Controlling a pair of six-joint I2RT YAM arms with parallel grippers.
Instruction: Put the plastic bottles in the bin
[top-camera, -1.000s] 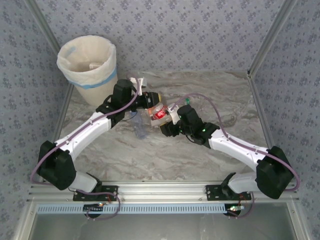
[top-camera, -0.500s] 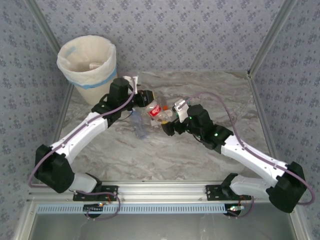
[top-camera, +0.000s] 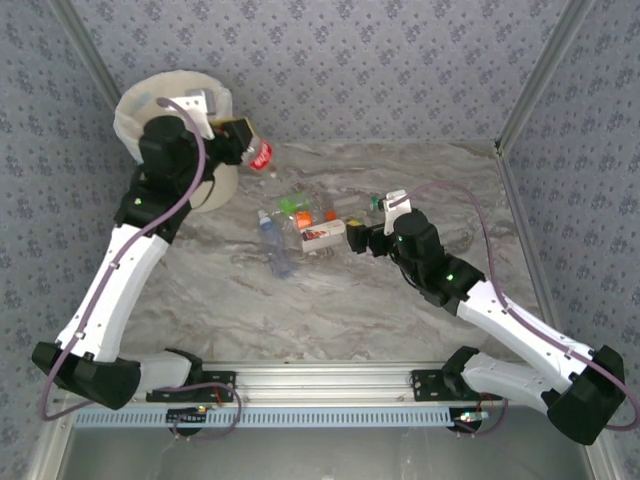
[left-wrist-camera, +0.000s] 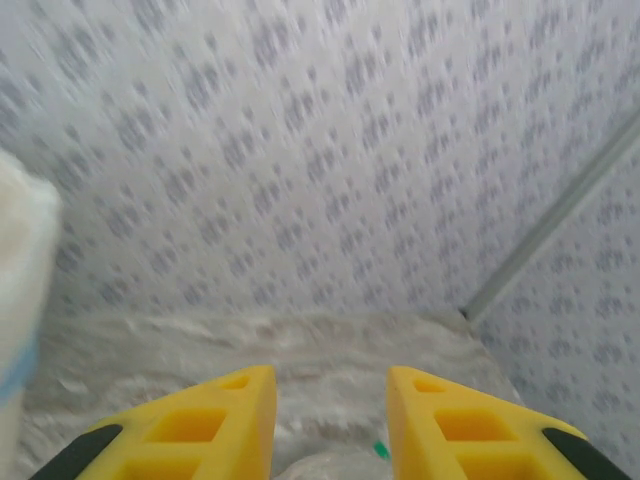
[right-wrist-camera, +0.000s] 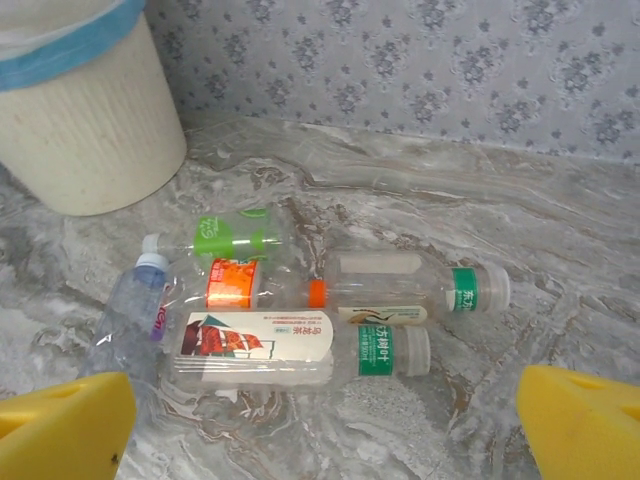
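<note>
The plastic bottles lay heaped mid-table just ahead of the right gripper, whose jaws were spread wide, likely squared up for a pick. Farther off, the left gripper clenched a red-labelled bottle beside the bin rim — poised, I judge, to drop it in.
</note>
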